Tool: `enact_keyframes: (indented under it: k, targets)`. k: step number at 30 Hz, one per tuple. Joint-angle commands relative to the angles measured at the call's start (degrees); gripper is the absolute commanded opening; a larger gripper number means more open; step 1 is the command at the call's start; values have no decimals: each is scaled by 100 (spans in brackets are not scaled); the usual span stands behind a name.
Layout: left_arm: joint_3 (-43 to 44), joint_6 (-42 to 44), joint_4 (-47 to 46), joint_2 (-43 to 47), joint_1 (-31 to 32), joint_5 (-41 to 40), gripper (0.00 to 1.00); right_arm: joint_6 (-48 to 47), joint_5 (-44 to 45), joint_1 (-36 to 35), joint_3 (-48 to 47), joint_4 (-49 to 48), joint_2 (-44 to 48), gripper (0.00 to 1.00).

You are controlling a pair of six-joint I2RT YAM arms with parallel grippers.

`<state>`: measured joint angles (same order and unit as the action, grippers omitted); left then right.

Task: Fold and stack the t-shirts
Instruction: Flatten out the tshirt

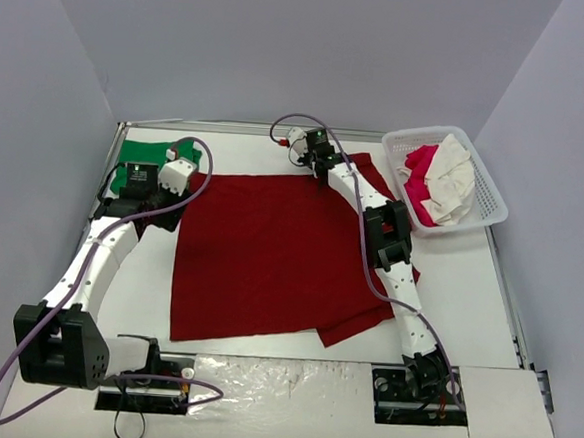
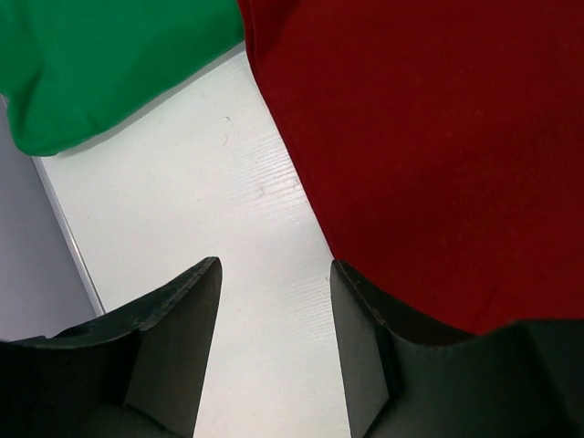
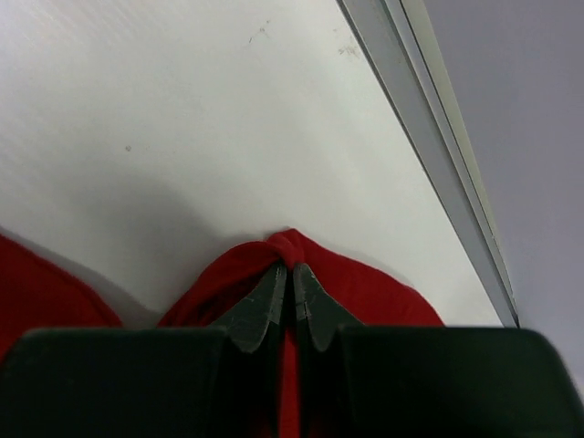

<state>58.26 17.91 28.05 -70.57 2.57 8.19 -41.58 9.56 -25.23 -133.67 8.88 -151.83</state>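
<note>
A large dark red cloth t-shirt (image 1: 269, 258) lies spread flat across the white table (image 1: 147, 289), with a bright green cloth t-shirt (image 1: 141, 158) lying just beyond its far left corner and a white plastic mesh basket (image 1: 496, 198) of pink and white cloth off its far right corner. The right gripper (image 3: 293, 269), fingers together, pinches a small peak of the red shirt's far edge; the left gripper (image 2: 274, 265), fingers about half apart and holding nothing, hovers over bare table just beside the shirt's left edge. A clean fold likely calls for the left to take the matching far corner, so both lift evenly and the edge comes over square
</note>
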Motion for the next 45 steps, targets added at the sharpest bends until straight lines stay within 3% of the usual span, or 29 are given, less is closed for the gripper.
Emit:
enact_keyframes:
  k: [1,4,10,13,17,24,33,37,40,41,43,45]
  targets:
    - [45,2,42,-19,-46,87,50,-236,397,-25,-309,-405,-180,0]
    - [71,-7,60,-80,-46,113,50,-263,599,-43,-353,-773,-320,13]
    - [36,11,77,-45,-63,122,50,-473,1074,-175,-292,-1863,-453,22]
    - [54,19,104,-36,-64,122,50,-543,1311,-236,-248,-2442,-497,38]
    - [89,28,121,-54,-63,157,50,-465,1364,-298,50,-2680,-278,48]
    - [107,28,139,25,-72,166,50,-491,1864,-324,911,-3173,433,53]
    - [98,2,95,184,-64,411,50,211,2059,-210,2502,-2446,2094,42]
    - [299,142,235,-53,-20,972,46,607,1901,-114,3047,-2067,2587,39]
    - [431,309,411,-466,234,1220,23,879,1682,0,3241,-1646,2807,33]
    - [510,327,394,-728,462,1168,8,1054,1620,36,3250,-1531,2851,29]
    - [563,362,315,-984,656,1124,2,1239,1348,176,3146,-1101,2834,10]
    - [651,327,201,-1352,849,1202,2,1546,1111,343,2900,-619,2764,0]
